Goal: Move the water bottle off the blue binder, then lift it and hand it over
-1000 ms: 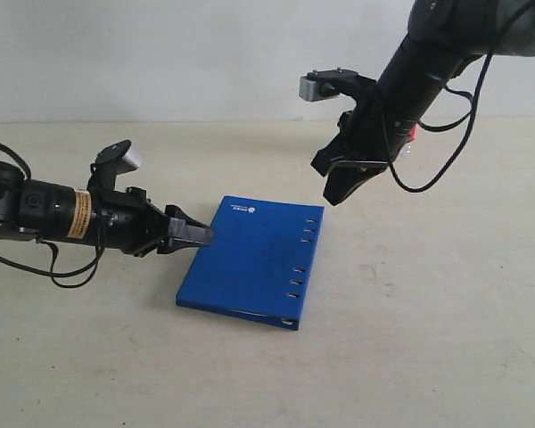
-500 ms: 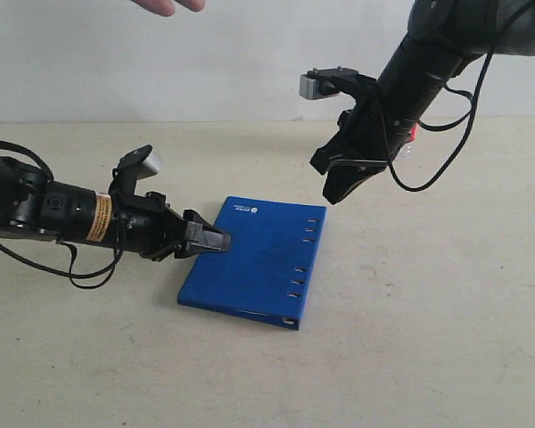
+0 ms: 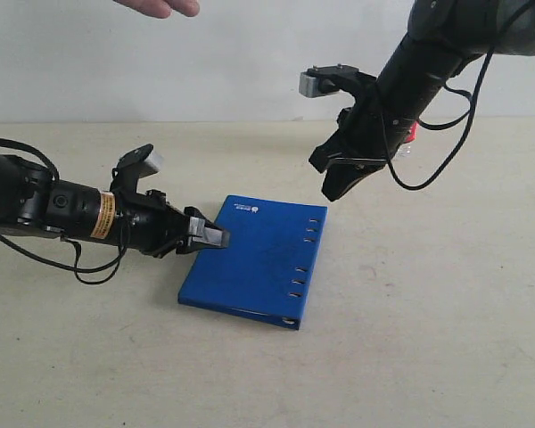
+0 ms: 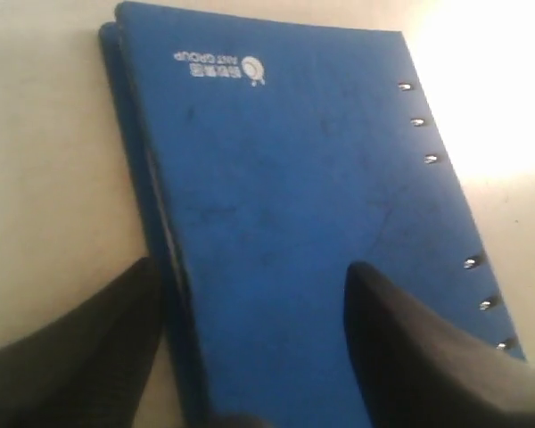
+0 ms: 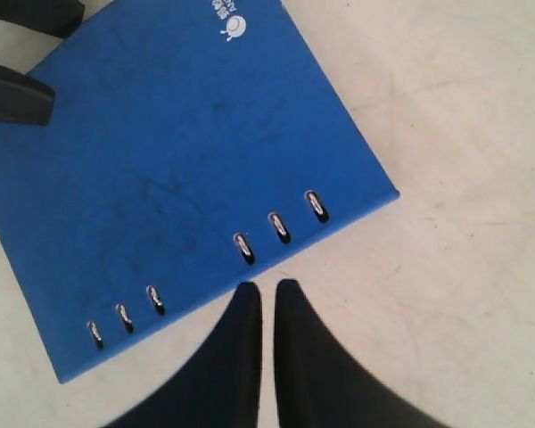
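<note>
Binder first: flat rectangular royal-blue ring binder [image 3: 254, 259] lies closed and flat on the pale beige table [image 3: 428, 348], mid-scene, white logo at its 12 o'clock corner, row of small holes along its 3 o'clock edge. Nothing stands on the cover. Judged thin, light and stiff-boarded, with a smooth and probably slippery cover. It sits flush to the table, so a finger has to get under an edge. The 9 o'clock edge shows two layers in the left wrist view, so I take it for the opening side; both covers should be pinched together there, or the binder may flap open. Left gripper [image 3: 210, 237] is at that edge with jaws wide, one finger over the cover, the other over bare table just beside it; contact cannot be told. Right gripper [image 3: 335, 189] hangs above the binder's 1 o'clock corner, jaws closed on nothing. Small clear plastic water bottle with a red cap [image 3: 413, 135] stands at 2 o'clock, well apart from the binder, mostly hidden behind the right arm. Bare human hand [image 3: 159, 7] shows at 11 o'clock, top of the exterior view.
</note>
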You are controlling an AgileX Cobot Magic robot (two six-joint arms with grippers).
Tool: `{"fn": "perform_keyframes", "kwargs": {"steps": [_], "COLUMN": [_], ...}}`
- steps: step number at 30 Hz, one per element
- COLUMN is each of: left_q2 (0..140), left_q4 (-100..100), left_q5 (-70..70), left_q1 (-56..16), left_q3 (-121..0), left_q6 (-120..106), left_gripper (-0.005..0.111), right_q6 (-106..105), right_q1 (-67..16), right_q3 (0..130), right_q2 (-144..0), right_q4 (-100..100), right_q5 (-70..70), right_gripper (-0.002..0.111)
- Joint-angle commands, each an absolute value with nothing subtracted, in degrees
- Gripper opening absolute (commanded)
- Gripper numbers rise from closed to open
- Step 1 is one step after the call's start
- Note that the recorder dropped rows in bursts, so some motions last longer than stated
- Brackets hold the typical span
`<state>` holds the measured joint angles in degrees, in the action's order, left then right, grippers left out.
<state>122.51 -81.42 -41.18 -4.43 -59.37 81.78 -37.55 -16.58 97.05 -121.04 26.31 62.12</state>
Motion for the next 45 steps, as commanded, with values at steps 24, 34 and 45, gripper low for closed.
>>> {"fn": "perform_keyframes", "kwargs": {"steps": [24, 34, 45], "left_q2": [122.5, 124.3, 130.3], "left_q4": [-83.7, -78.5, -75.8], "left_q5": [-56.4, -62.5, -63.2], "left_q1": [-4.6, -4.7, -4.7], "left_q3": [-60.0, -60.0, -61.7], "left_q6": [82.7, 82.7, 84.7], "left_gripper": [0.059, 0.059, 0.059], "right_q6": [-37.9, -37.9, -38.5], "right_q1": [-16.5, -16.5, -16.5], "right_q3": [97.3, 97.3, 97.3], "right_q2": [-120.5, -120.5, -120.5], "right_q4": [26.6, 26.6, 26.6], "right_q5": [61.5, 61.5, 61.3], "right_gripper": [0.000, 0.000, 0.000]}}
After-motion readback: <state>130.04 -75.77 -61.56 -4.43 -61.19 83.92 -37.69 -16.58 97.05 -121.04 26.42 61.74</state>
